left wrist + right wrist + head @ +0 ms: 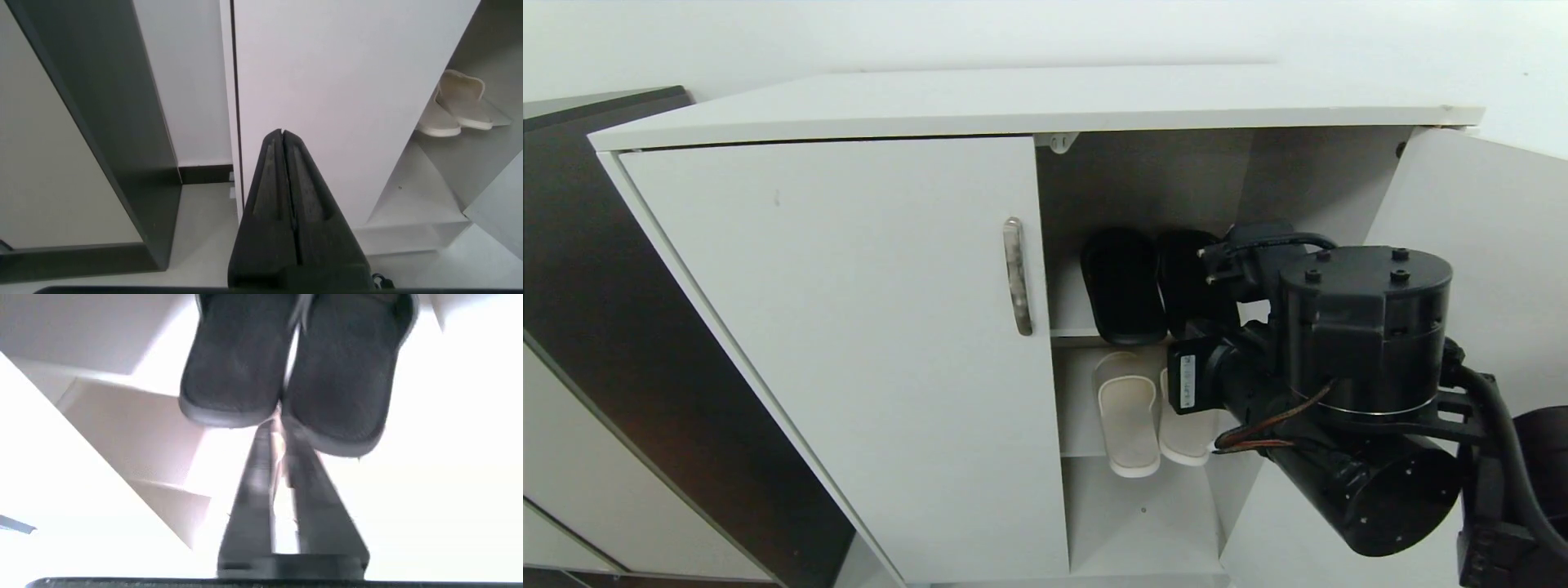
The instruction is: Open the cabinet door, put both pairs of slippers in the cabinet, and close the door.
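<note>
- The white cabinet (1045,98) stands against the far wall. Its left door (849,327) is closed, with a metal handle (1016,276) upright near its right edge, and its right door (1486,245) is swung open to the right.
- The black slippers (1123,286) lie side by side on the upper shelf (1074,332) in the open right half, heels at the near edge.
- The white slippers (1129,412) lie side by side on the shelf below, directly under the black pair, with their heels jutting a little over the near edge.
- The right arm (1364,327) is in front of the open half, at the level of the upper shelf.
- The right gripper (280,437) points at the heels of the black slippers (237,359), right where the two shoes meet. It is not gripping them.
- The left gripper (282,143) is low and to the left, in front of the closed door. Its fingers (270,188) are pressed together with nothing between them.
- A dark panel (605,286) leans just left of the cabinet.
</note>
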{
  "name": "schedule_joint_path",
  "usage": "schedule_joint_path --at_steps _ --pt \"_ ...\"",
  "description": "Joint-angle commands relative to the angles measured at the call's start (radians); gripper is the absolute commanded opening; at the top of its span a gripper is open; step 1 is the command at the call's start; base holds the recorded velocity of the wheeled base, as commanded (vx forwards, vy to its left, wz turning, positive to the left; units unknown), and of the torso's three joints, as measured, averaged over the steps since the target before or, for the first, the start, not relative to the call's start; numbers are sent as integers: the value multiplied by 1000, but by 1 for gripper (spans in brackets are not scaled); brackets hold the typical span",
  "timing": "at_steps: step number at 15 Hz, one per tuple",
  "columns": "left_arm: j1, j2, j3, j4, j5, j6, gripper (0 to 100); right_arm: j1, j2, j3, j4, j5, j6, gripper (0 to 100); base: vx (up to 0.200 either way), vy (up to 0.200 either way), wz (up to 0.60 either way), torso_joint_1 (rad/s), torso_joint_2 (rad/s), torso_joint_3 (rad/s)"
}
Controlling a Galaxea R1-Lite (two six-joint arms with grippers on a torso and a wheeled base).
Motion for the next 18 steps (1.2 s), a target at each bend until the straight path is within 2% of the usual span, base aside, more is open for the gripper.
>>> schedule_joint_path --at_steps 1,9,18 --pt "0 1 0 0 1 -1 0 5 -1 11 -2 2 1 0 0 0 0 0 0 0" --pt "0 1 0 0 -1 -1 0 3 27 17 -52 -5 1 0 0 0 0 0 0 0" --pt "0 1 0 0 -1 -1 0 -26 64 17 -78 2 4 0 -200 0 0 3 2 2"
